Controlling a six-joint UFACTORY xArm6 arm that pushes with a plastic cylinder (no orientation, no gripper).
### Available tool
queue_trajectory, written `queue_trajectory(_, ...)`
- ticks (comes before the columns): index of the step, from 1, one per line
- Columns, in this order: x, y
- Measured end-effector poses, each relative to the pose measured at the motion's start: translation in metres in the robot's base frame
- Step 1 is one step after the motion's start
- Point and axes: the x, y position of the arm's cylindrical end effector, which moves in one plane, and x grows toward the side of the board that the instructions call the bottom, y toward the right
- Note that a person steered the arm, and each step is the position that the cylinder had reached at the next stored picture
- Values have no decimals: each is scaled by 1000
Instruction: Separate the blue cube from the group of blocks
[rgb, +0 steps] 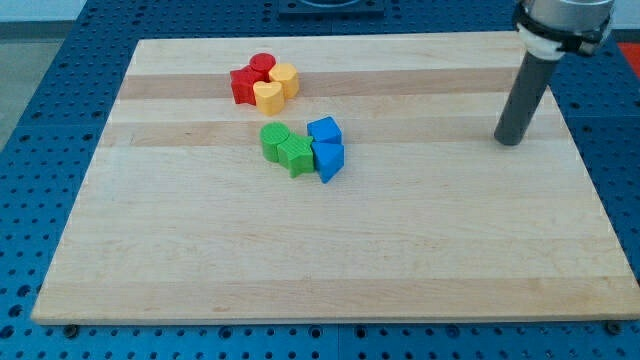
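A blue cube (324, 130) sits near the middle of the wooden board (330, 250), touching a second blue block (329, 160) just below it. Two green blocks (275, 140) (296, 156) lie against their left side, forming one tight group. My tip (510, 141) rests on the board at the view's right, far to the right of the blue cube and well apart from every block.
A second cluster sits toward the view's top left: a red cylinder (262, 65), a red block (243, 85), and two yellow blocks (285, 78) (267, 96). Blue perforated table surrounds the board.
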Motion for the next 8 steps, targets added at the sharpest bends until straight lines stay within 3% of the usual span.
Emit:
queue_trajectory(4, -10, -29)
queue_trajectory(6, -43, -62)
queue_trajectory(7, 20, -73)
queue_trajectory(8, 92, -159)
